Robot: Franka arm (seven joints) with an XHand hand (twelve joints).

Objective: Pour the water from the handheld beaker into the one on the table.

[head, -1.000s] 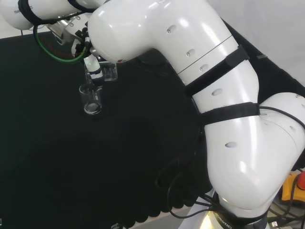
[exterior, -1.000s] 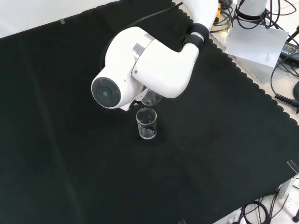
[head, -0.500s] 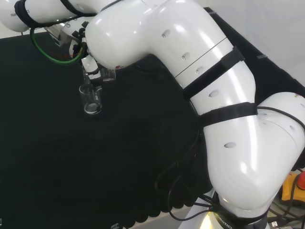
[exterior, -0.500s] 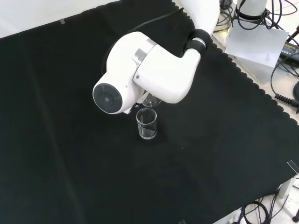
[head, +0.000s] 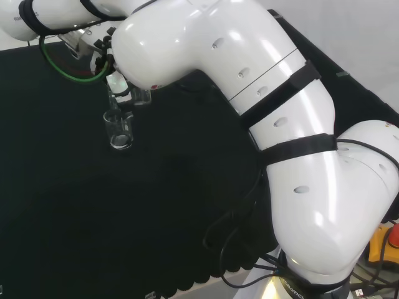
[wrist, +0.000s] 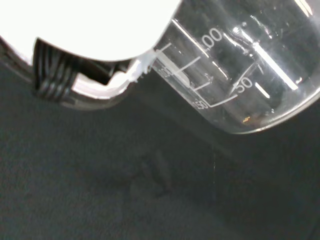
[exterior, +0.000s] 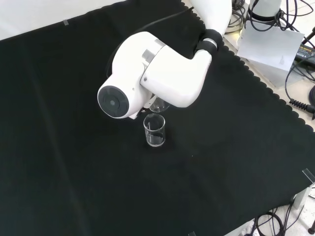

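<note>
Handheld beaker (wrist: 250, 75), white graduation marks, tilted above table beaker (exterior: 154, 131)

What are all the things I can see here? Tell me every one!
Beaker on the table: one, clear glass, upright on the cloth, middle of the front view.
Handheld beaker: one, clear glass with white marks, tilted, right beside and above the table beaker.
Cloth: one, black, covers the bench.
Cables: several, black, off the cloth at the front view's right edge.
Green cable: one, loops by the wrist in the head view.
Arm: one, white with black straps.
Hand: one, black and white, holds the tilted beaker.
</note>
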